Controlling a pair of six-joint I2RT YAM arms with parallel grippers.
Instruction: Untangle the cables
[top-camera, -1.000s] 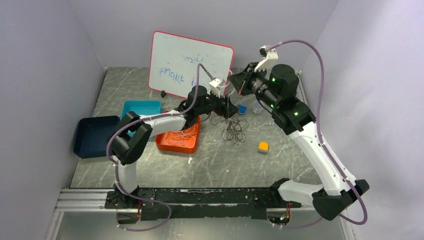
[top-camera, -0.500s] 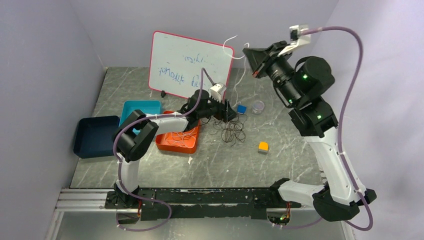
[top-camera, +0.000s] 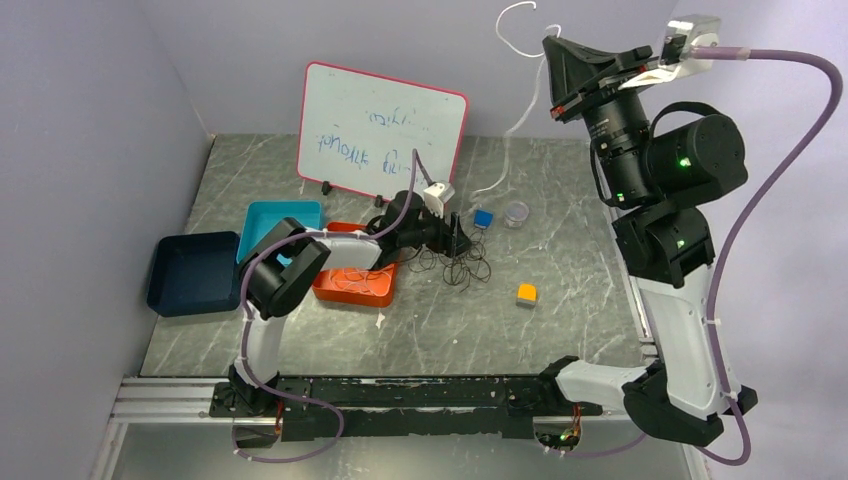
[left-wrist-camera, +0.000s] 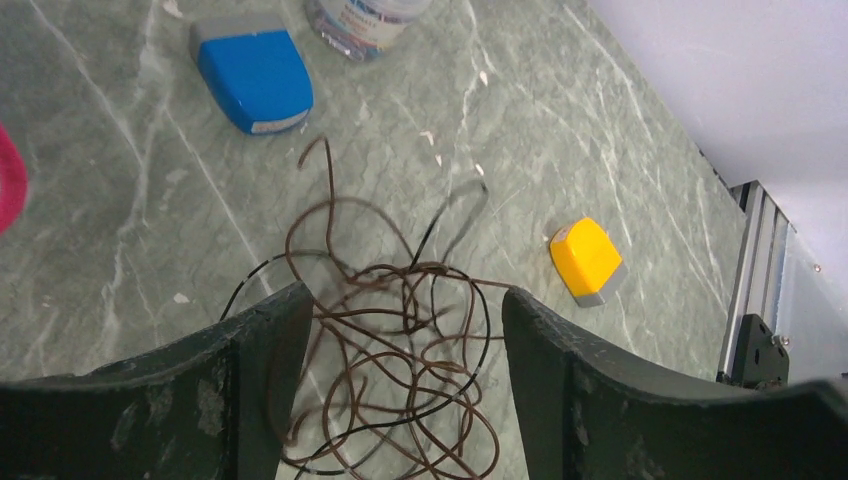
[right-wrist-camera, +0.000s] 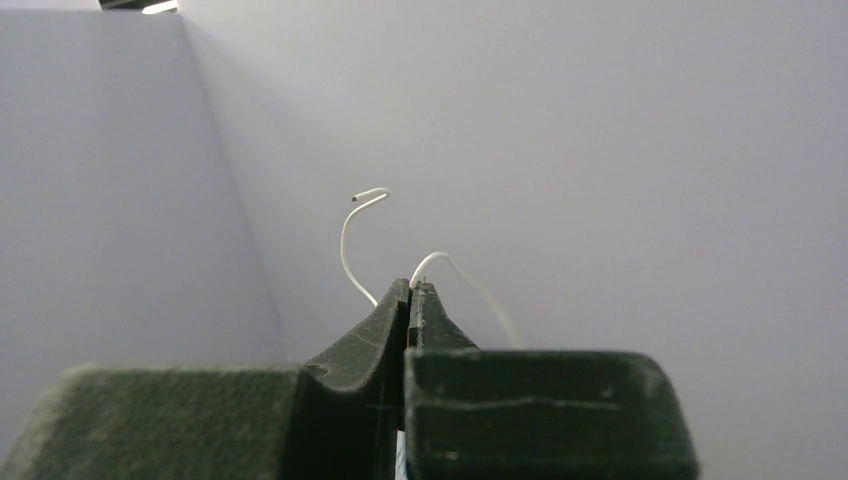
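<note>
In the right wrist view we see only the right gripper (right-wrist-camera: 410, 290), its matte black jaws pressed together on a thin white cable (right-wrist-camera: 343, 250), one end of which curls upward against a plain lilac wall (right-wrist-camera: 620, 150) while the other part arches over and down. The overhead view adds what that camera cannot show: this gripper is high above the table (top-camera: 560, 300), and the white cable hangs from it in a long slack line, its lower end near the blue block (top-camera: 483, 218). The left wrist view supplies the close detail. The left gripper (left-wrist-camera: 405, 297) stands with its scuffed black jaws wide apart, one on each side of the dark cables (left-wrist-camera: 390, 380). These are glossy brown and black wires in loose overlapping loops, lying on the grey-green, marble-veined table surface. Beyond them lie the rounded blue block and a rounded yellow block (left-wrist-camera: 586, 260), both on grey bases. Only the overhead view shows the orange tray (top-camera: 348, 298) just left of this gripper, with thin pale loops lying in it.
</note>
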